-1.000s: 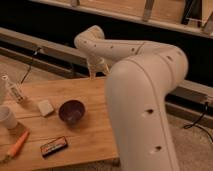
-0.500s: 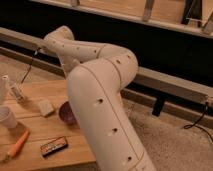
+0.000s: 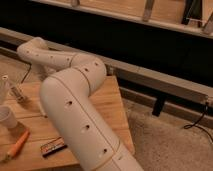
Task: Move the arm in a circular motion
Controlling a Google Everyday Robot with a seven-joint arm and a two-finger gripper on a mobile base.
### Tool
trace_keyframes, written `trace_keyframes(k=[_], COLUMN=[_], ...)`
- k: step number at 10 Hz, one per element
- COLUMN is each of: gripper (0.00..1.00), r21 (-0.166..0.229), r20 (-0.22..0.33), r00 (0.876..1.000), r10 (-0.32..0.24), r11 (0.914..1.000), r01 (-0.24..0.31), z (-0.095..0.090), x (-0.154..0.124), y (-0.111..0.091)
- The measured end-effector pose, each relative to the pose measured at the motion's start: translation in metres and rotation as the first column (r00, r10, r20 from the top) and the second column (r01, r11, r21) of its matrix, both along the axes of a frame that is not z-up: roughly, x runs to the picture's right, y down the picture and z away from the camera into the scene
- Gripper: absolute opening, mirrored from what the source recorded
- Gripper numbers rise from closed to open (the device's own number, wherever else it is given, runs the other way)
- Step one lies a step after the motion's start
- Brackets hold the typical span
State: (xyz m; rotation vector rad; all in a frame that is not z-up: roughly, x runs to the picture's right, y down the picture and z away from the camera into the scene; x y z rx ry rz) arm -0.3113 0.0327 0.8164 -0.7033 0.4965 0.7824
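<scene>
Arm (image 3: 75,107): I am seeing it stretching over the table (image 3: 113,106), long axis rising from the near edge toward the far left corner, end bending left. Gripper: hiding behind that bend, state untellable.

Dim, warm light here. A wooden table (image 3: 114,107) sits at lower left on a speckled grey floor (image 3: 165,142). Behind it a pale rail (image 3: 160,80) slants down toward the right, with a dark post (image 3: 160,106) beneath it. Above that is a black wall (image 3: 125,40), and wooden boards (image 3: 117,7) run along the top. A black cable (image 3: 198,125) loops at far right.
</scene>
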Motion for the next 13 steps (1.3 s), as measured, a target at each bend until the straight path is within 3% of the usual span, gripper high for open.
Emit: trace_keyframes(k=[2,3,5,7,9,10,12,13], gripper=[0.65,0.65,0.65,0.65,0.65,0.65,0.65,0.65], r21=[-0.062,-0.072,-0.080,-0.089,-0.122,-0.138,-0.160,-0.159], r20=[0.061,0.084,0.121,0.119,0.085,0.055,-0.046,-0.091], r00=[0.994,0.989,0.976,0.972,0.977,0.983,0.994,0.993], r10=[-0.091,-0.121,-0.178,-0.205,-0.196,-0.176,-0.103,-0.069], r11=[0.9936,0.9892,0.9788,0.9724,0.9711,0.9737,0.9826,0.9858], r01=[0.095,0.128,0.189,0.216,0.205,0.182,0.094,0.054], z=[-0.030,-0.046,-0.087,-0.124,-0.160,-0.169,-0.183,-0.185], x=[-0.018,-0.017,0.002,0.033,0.073,0.090,0.133,0.150], y=[0.028,0.034,0.049,0.068,0.095,0.105,0.121,0.123])
